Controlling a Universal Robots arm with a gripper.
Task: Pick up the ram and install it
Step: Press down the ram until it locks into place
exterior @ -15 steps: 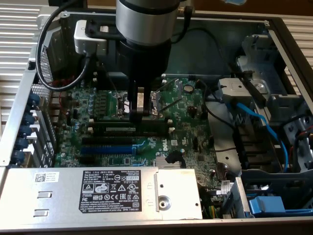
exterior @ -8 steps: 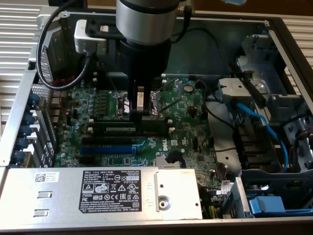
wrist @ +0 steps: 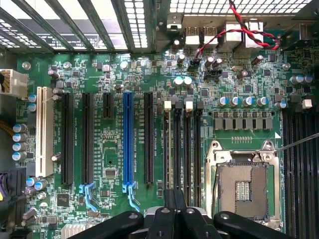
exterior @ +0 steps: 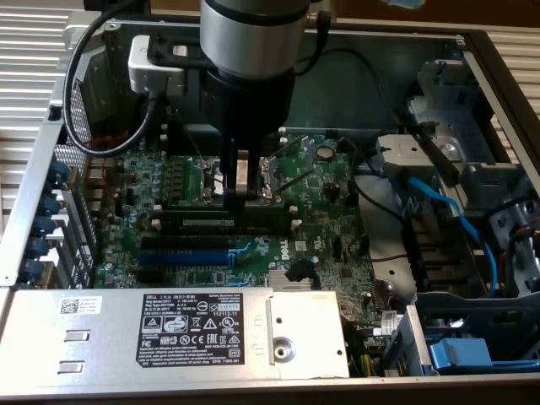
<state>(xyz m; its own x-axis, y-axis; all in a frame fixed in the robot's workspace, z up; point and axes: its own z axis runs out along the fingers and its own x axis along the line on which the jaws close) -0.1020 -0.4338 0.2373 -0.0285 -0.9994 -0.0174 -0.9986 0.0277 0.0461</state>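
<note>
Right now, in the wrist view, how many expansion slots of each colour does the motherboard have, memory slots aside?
White slot: 1
Blue slot: 1
Black slots: 4, one of them short
Total: 6

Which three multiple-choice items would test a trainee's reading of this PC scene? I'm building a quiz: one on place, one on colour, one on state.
1. Where is the gripper?
A. over the power supply
B. over the board, beside the CPU socket
C. over the drive cage

2. What colour is the long slot between the black ones?
A. blue
B. red
C. yellow

3. How are the fingers?
A. wide open
B. shut
C. clamped on a cable

Answers:
1 B: the arm comes down right next to the socket.
2 A: the wrist view shows it bright blue.
3 B: they stand together with no gap.
</note>
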